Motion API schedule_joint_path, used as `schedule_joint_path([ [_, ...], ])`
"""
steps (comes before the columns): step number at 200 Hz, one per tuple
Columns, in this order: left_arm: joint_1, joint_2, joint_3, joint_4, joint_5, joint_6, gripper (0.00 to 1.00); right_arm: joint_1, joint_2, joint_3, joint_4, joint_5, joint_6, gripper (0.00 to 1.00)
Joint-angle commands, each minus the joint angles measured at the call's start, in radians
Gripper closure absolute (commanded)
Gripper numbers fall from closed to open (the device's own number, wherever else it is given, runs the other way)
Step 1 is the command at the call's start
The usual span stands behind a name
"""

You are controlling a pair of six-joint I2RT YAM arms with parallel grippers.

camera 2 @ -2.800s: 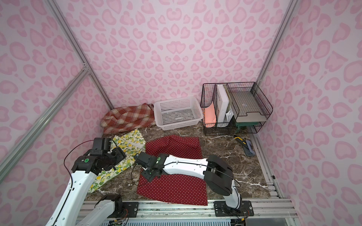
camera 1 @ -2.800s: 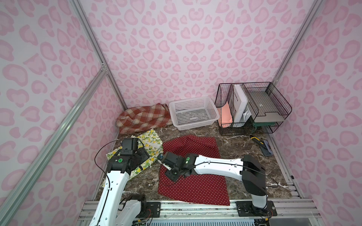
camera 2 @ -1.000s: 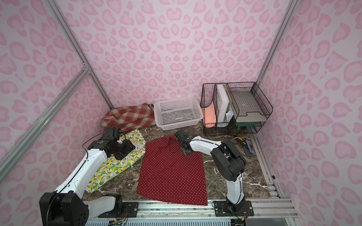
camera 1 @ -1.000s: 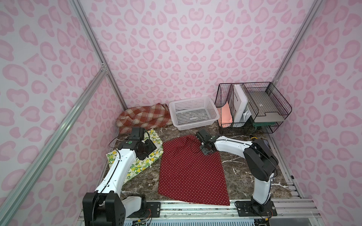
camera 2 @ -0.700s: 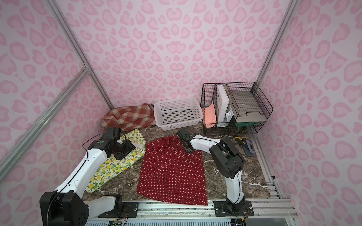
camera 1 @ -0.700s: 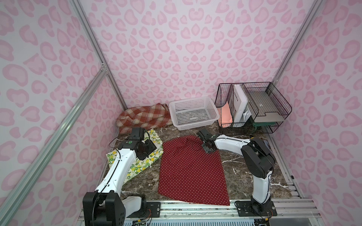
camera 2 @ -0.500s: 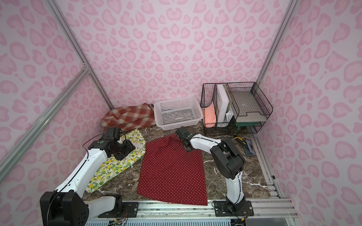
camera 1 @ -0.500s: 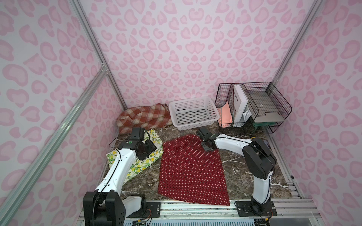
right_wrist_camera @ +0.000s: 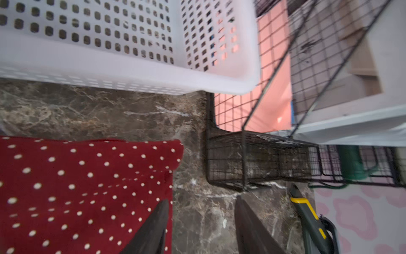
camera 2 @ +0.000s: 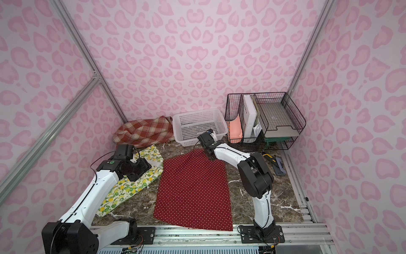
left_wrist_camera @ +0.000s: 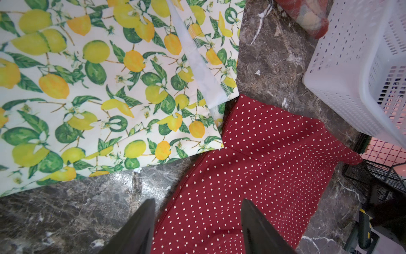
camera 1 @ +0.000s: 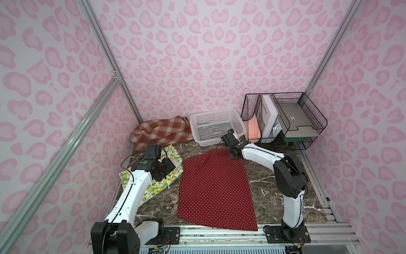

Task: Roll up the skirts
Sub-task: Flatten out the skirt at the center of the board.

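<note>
both open and empty, my right gripper (right_wrist_camera: 202, 199) at the far right corner of the red polka-dot skirt (camera 1: 213, 189), spread flat mid-tabletop down to the front edge, and my left gripper (left_wrist_camera: 197, 202) at its left edge would, i judge, do best to pinch the far hem together and roll evenly, clear of the white basket (camera 1: 195, 123), wire organiser (camera 1: 245, 110) and lemon skirt (camera 1: 158, 189) crowding it.

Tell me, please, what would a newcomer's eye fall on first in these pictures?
First the pink spotted walls all round, then the red polka-dot skirt spread flat in the middle of the dark marble table. Beside it, on the robot's left, lies the lemon-print skirt, and the plaid skirt sits bunched against the back wall next to the white basket.
</note>
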Motion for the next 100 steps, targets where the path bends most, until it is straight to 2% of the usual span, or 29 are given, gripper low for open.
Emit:
schedule_joint_path([
  [1, -0.007, -0.072, -0.055, -0.131, 0.042, -0.053, 0.32, 0.0, -0.114, -0.081, -0.079, -0.024, 0.101, 0.47],
  [28, -0.101, -0.22, -0.173, -0.285, 0.094, -0.145, 0.36, 0.03, -0.318, -0.275, -0.171, -0.226, 0.235, 0.47],
  [55, -0.212, -0.348, -0.242, -0.402, 0.09, -0.242, 0.32, 0.066, -0.438, -0.431, -0.266, -0.351, 0.359, 0.46],
  [78, -0.257, -0.399, -0.274, -0.491, 0.089, -0.282, 0.31, 0.098, -0.495, -0.532, -0.279, -0.469, 0.461, 0.46],
  [100, -0.295, -0.395, -0.308, -0.501, 0.108, -0.304, 0.32, 0.129, -0.529, -0.581, -0.301, -0.558, 0.546, 0.47],
])
